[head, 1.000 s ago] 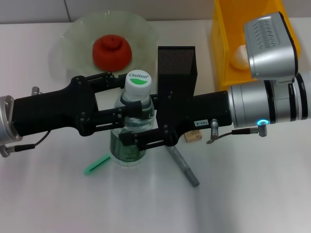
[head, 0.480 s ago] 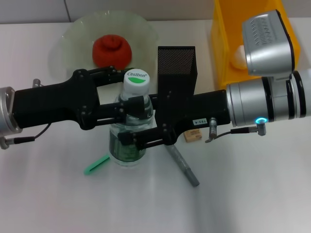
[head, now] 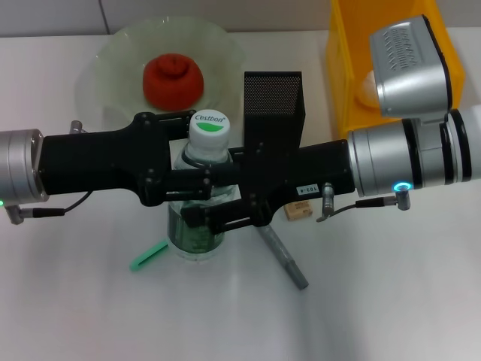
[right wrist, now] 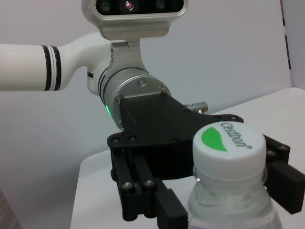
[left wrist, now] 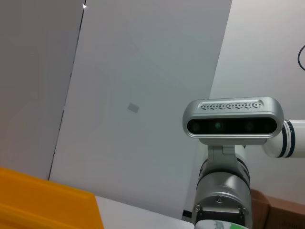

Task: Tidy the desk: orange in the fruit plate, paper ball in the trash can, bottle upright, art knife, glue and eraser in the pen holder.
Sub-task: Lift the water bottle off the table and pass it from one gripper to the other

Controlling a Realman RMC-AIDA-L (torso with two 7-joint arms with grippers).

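1. Bottle [head: 198, 210] stands upright on the white desk [head: 376, 301], its white cap [head: 210, 128] printed "Cestbon" beside a green leaf mark; the same word reads clearly in the right wrist view [right wrist: 228, 144].
2. Left gripper [head: 201, 156] reaches in from the left, its jaws spread on either side of the bottle's neck; actual contact cannot be made out.
3. Right gripper [head: 197, 198] comes from the right, jaws closed on the bottle below the neck.
4. Orange [head: 173, 79] sits in the fruit plate [head: 105, 64].
5. Paper ball [head: 370, 87] lies in the yellow trash can [head: 340, 75].
6. Pen holder [head: 273, 98] stands just behind the arms.
7. Art knife [head: 285, 259], eraser [head: 298, 211] and green glue [head: 149, 254] lie on the desk near the bottle.
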